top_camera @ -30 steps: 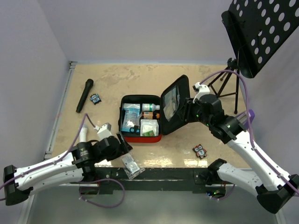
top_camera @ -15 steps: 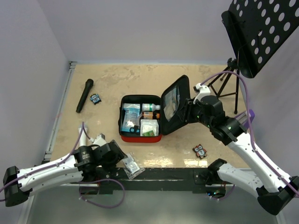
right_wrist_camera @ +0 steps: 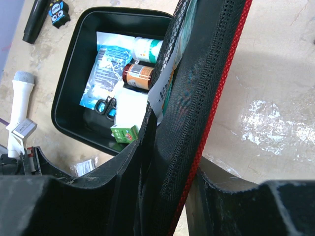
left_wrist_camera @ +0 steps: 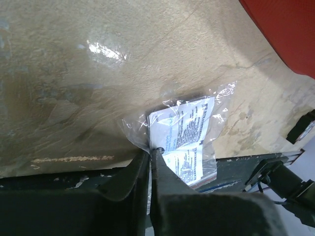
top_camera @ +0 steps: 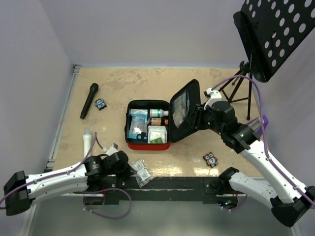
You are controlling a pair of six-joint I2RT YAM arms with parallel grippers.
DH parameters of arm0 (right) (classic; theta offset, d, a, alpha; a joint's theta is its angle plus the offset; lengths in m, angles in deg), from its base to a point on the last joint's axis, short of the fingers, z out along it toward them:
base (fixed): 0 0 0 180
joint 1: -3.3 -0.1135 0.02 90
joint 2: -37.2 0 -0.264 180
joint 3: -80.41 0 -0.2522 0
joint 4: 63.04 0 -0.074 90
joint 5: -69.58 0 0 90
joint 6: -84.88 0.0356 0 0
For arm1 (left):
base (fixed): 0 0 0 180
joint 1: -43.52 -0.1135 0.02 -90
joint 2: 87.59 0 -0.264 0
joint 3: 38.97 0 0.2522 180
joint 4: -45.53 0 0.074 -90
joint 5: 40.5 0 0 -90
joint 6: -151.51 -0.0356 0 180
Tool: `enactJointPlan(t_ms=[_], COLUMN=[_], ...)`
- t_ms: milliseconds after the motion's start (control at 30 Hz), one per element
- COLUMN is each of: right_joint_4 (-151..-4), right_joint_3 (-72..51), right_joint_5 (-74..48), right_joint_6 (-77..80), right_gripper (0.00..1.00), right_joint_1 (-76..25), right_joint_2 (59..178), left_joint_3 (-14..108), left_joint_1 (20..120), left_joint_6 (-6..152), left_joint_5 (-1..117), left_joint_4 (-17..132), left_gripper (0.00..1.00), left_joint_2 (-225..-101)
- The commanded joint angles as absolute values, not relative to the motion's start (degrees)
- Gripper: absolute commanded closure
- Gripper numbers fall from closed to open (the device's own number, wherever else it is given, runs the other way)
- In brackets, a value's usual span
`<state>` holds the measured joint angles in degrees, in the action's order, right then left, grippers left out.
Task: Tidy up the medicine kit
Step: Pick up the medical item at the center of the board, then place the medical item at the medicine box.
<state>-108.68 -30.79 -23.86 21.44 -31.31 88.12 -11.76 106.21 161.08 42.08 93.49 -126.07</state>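
Note:
The medicine kit (top_camera: 147,146), a red case with black lining, lies open in the middle of the table. Inside are bottles, a blue packet, scissors and a green box (right_wrist_camera: 124,132). Its lid (top_camera: 184,109) stands upright, and my right gripper (top_camera: 197,115) is shut on the lid's edge (right_wrist_camera: 197,98). At the table's near edge, my left gripper (top_camera: 129,168) is shut on the corner of a clear plastic packet (top_camera: 141,171) holding a printed leaflet (left_wrist_camera: 184,135). The packet lies partly over the table edge.
A black stick-shaped object (top_camera: 89,100) and a small blue item (top_camera: 101,103) lie at the back left. A white cylinder (top_camera: 87,141) rests near the left arm. A small owl-like item (top_camera: 211,158) sits front right. A black music stand (top_camera: 268,34) rises at the back right.
My left gripper has drawn back toward the near edge and closed on the plastic packet, which shifted slightly right. The right arm and lid have not moved.

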Motion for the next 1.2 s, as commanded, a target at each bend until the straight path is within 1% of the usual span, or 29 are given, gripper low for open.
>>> enactJointPlan(t_ms=[0,33,167,267,400,567,700,867,1000,1100,1167], right_joint_4=[-107.57,-107.48,-107.48,-107.57,-108.53,-109.24,-109.94,-110.99,-111.61,-111.43,-111.78], right_joint_3=[-30.73,-30.81,-30.73,-30.64,-30.02,-29.67,-29.32,-28.62,-29.05,-29.67,-29.32], right_joint_5=[-22.62,-22.70,-22.79,-22.79,-23.40,-24.11,-24.46,-25.07,-25.07,-25.51,-25.78], right_joint_6=[21.24,21.33,21.24,21.16,21.16,21.16,21.16,21.59,22.56,23.61,23.79], right_gripper=[0.60,0.60,0.60,0.60,0.59,0.56,0.55,0.56,0.56,0.56,0.56], right_joint_1=[-31.59,-31.68,-31.68,-31.68,-31.59,-31.68,-31.68,-31.68,-31.68,-31.59,-31.68], right_joint_2=[87.21,87.30,87.57,87.57,87.30,86.95,86.86,86.51,85.55,84.67,84.49], left_joint_3=[-13.26,-13.17,-11.60,-7.13,4.02,18.97,24.35,30.76,40.06,46.66,50.44], left_joint_1=[106.36,106.36,106.36,106.36,106.36,106.36,106.27,106.01,104.61,101.80,98.73], left_joint_6=[160.30,160.30,159.69,156.10,147.23,138.86,134.38,126.66,117.52,111.01,108.19], left_joint_5=[41.24,40.98,39.22,35.45,31.23,28.23,26.57,23.14,19.71,22.06,25.92], left_joint_4=[94.62,94.97,97.52,100.24,102.18,106.40,103.86,95.87,91.04,86.64,84.18], left_gripper=[0.96,1.00,1.00,1.00,1.00,1.00,1.00,1.00,1.00,1.00,1.00], left_joint_2=[-124.94,-124.59,-122.40,-120.38,-120.10,-127.04,-129.33,-132.84,-141.00,-147.50,-151.46])
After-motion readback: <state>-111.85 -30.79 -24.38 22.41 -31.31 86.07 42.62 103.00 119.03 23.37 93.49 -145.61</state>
